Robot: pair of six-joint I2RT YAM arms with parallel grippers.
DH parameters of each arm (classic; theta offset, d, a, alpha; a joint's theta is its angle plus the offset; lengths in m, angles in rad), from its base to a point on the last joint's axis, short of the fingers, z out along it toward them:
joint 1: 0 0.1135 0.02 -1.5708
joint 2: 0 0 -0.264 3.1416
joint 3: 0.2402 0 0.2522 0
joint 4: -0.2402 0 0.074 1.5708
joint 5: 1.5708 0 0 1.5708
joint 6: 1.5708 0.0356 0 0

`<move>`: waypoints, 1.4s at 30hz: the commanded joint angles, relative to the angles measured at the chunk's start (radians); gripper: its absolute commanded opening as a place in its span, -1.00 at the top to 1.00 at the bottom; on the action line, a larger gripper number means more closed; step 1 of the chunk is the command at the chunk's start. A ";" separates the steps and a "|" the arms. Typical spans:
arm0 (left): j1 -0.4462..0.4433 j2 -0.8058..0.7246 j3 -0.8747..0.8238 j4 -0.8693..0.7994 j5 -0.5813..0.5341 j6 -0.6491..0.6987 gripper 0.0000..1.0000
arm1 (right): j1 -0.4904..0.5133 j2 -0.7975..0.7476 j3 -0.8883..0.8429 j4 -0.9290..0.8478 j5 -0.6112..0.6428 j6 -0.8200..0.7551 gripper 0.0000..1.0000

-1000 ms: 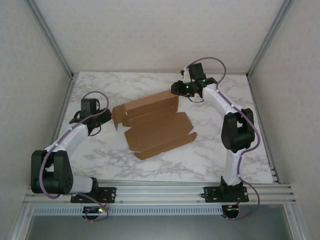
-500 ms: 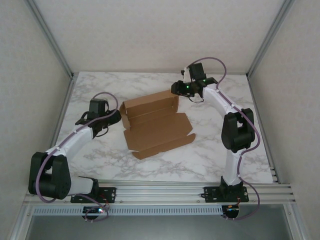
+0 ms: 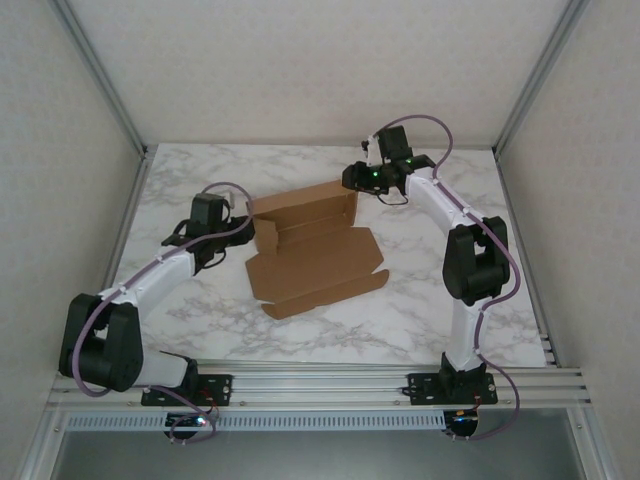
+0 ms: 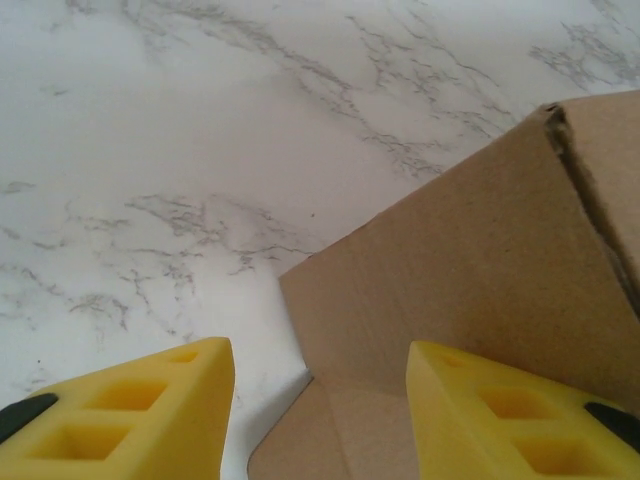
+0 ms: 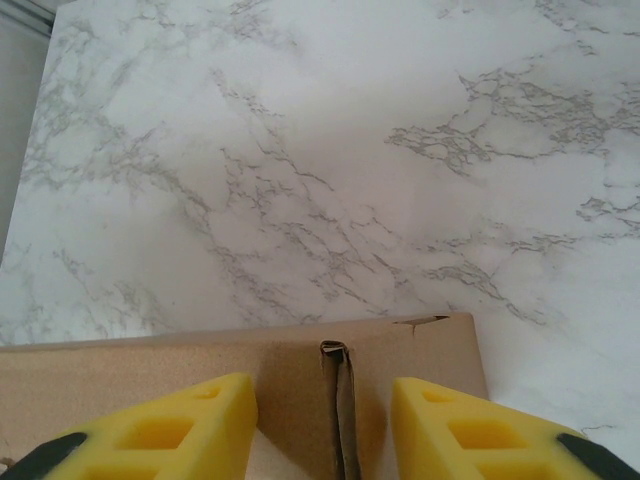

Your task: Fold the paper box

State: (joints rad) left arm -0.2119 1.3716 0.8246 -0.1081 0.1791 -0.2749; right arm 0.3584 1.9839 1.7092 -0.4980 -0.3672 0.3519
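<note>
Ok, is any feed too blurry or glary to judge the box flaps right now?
Top external: even, soft light, the paper box sharp, only a faint shadow on the table. Left wrist: cardboard grain crisp, the near yellow fingers slightly soft. Right wrist: marble bright and a little washed mid-frame, box edge readable.

Bright, even, diffuse overhead light, faint soft shadows beside the paper box (image 3: 310, 265) on the marble table (image 3: 420, 300), pale washed-out marble in the right wrist view, top view sharp, left gripper (image 4: 320, 415) softly blurred near the lens
</note>
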 commanded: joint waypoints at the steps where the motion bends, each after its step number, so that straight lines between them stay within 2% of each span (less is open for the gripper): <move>1: -0.043 -0.026 -0.003 0.063 0.010 0.069 0.01 | 0.020 0.027 -0.006 -0.063 -0.032 -0.005 0.17; 10: -0.098 -0.019 0.007 0.049 -0.043 0.120 0.02 | 0.021 0.029 -0.008 -0.065 -0.024 -0.004 0.17; 35: -0.125 -0.161 -0.080 -0.061 -0.044 0.072 0.00 | 0.006 0.039 0.010 -0.064 0.026 0.016 0.17; 42: -0.139 -0.194 -0.085 -0.100 -0.096 0.057 -0.02 | 0.005 0.038 0.012 -0.062 0.020 0.020 0.17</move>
State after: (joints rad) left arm -0.3405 1.2156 0.7437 -0.1856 0.1116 -0.1978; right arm 0.3580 1.9858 1.7103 -0.4908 -0.3450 0.3630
